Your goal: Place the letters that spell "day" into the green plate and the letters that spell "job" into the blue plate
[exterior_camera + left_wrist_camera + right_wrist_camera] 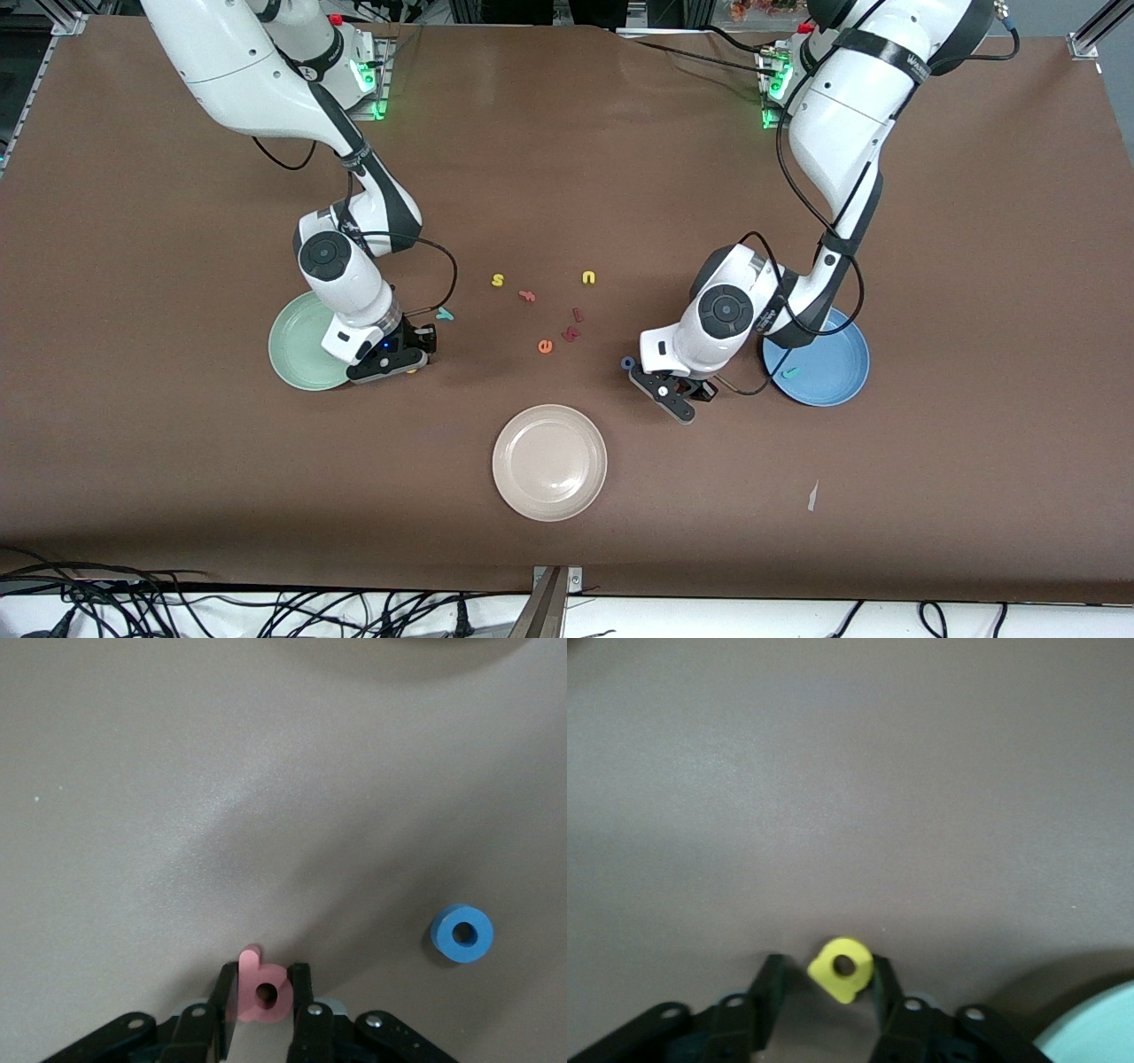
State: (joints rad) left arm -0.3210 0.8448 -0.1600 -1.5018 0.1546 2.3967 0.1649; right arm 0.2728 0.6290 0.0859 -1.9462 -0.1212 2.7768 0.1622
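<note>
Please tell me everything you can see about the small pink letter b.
The small pink foam letter b looks soft and matte, with a rounded stem and a round hole in its bowl. It sits on the brown table between the black fingers of the left gripper, which close against both its sides. A blue foam ring lies apart from it.

green plate [297,350] partly hidden by right arm, dark red letters [572,326] perhaps unreadable

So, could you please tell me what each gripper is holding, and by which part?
The left gripper pinches the pink b across its round bowl. The right gripper's fingers flank the yellow a; contact shows on one side only.
</note>
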